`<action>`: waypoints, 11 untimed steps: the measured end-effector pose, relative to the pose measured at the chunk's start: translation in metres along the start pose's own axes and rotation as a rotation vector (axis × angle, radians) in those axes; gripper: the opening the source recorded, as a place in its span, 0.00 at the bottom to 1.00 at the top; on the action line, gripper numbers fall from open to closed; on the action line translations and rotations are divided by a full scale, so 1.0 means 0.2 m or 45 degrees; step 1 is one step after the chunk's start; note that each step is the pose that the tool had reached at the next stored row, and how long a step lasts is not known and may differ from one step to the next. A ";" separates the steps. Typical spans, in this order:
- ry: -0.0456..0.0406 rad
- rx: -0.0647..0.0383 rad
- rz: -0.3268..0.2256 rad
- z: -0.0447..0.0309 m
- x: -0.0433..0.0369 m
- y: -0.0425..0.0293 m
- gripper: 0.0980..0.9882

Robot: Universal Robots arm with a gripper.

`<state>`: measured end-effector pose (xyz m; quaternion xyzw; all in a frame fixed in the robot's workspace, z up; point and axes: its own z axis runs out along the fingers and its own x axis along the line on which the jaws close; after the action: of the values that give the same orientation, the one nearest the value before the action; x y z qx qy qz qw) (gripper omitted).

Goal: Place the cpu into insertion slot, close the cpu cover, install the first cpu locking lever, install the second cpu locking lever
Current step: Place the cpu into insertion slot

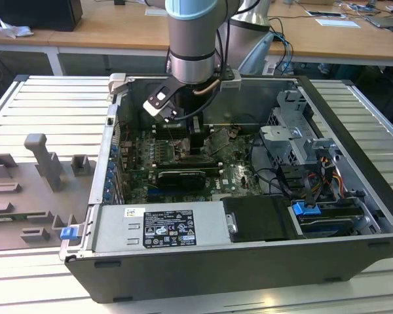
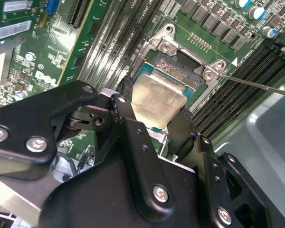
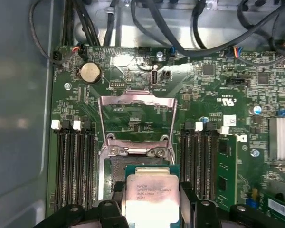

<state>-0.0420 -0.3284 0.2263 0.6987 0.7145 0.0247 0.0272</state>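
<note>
The hand clasps the cpu by opposite edges, lying flat, partly over the insertion slot, with the cpu cover open beyond.

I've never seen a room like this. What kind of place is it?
Probably a robotics lab or workshop: a robot arm reaches into an open computer case on a metal workbench, with wooden desks behind.

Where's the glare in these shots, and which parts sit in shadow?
First wrist view: the raised cpu cover glints, and the cpu in the pincer shines pale. Second wrist view: soft sheen on the cpu's top. Exterior view: the board inside the computer case lies dim under the arm.
</note>
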 end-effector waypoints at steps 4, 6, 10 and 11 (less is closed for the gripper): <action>0.000 0.000 0.001 0.026 0.021 -0.001 0.49; -0.001 0.000 0.002 0.037 0.036 -0.002 0.49; -0.003 0.000 0.027 0.073 0.054 -0.005 0.49; -0.003 0.000 0.027 0.079 0.058 -0.006 0.49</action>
<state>-0.0423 -0.3169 0.2104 0.7063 0.7070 0.0243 0.0276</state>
